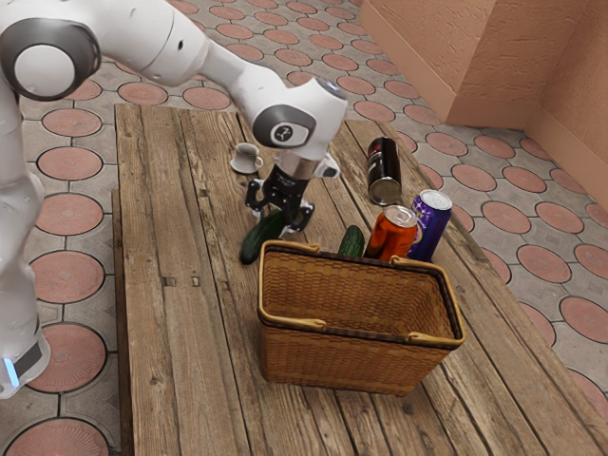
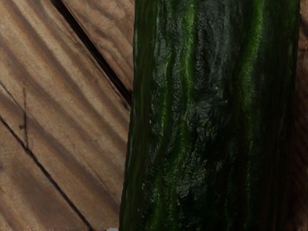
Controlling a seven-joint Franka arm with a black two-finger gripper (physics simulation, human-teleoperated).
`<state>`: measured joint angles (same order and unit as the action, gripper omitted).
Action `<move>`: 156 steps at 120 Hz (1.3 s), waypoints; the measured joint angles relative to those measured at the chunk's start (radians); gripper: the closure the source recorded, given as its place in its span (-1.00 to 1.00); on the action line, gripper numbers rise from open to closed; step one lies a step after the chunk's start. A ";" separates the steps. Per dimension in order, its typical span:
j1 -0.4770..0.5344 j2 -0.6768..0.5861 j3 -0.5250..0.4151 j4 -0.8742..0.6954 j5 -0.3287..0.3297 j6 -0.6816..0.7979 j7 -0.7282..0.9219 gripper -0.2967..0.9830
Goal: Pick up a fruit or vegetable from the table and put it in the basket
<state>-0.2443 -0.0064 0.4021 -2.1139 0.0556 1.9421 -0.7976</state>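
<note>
Gripper, black, two-fingered (image 1: 282, 220): one, at the upper centre of the exterior view, pointing downward, low over the table. Whether it is clasping anything or standing loose, I cannot tell.

First cucumber (image 1: 261, 237), dark green: one, directly at the gripper, its upper end beneath it. It slants from there toward the lower left of the exterior view, its near end above the wood, just left of the basket's upper left corner. In the wrist view it runs lengthwise down the centre and right of the frame, ridged, with lighter green streaks; brown planks are seen beside it.

Basket, woven, brown (image 1: 332, 357): one, upright, right of centre in the lower half of the exterior view, with a dark band below the rim and pale handles along its long sides. The first cucumber is outside it.

Second cucumber, green (image 1: 351, 241): one, behind the basket's far rim, partly hidden by it.

Orange-red can (image 1: 389, 236): one, upright, behind the basket, right of the second cucumber.

Purple can (image 1: 432, 227): one, upright, just right of the orange-red can.

Black can (image 1: 383, 169): one, on its side, upper right of centre, its metal end toward the bottom of the frame.

Cup, whitish (image 1: 246, 159): one, upper centre, left of the arm's wrist.

Table, brown wooden planks (image 1: 171, 351): one, carrying the above.

Floor (image 1: 68, 218): pinkish round tiles in grey.
</note>
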 joint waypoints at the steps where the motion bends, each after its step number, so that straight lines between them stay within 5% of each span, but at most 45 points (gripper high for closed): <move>1: 0.001 0.000 -0.001 0.000 0.000 0.000 0.000 0.33; 48: 0.038 -0.076 -0.062 0.151 0.034 -0.137 0.009 0.21; 88: 0.021 -0.108 -0.276 0.383 0.065 -0.343 0.043 0.22; 121: -0.045 -0.135 -0.351 0.392 0.145 -0.364 0.288 0.22; 156: -0.157 -0.124 -0.393 0.388 0.149 -0.316 0.510 0.23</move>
<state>-0.4012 -0.1300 0.0089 -1.7261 0.2046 1.6260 -0.2873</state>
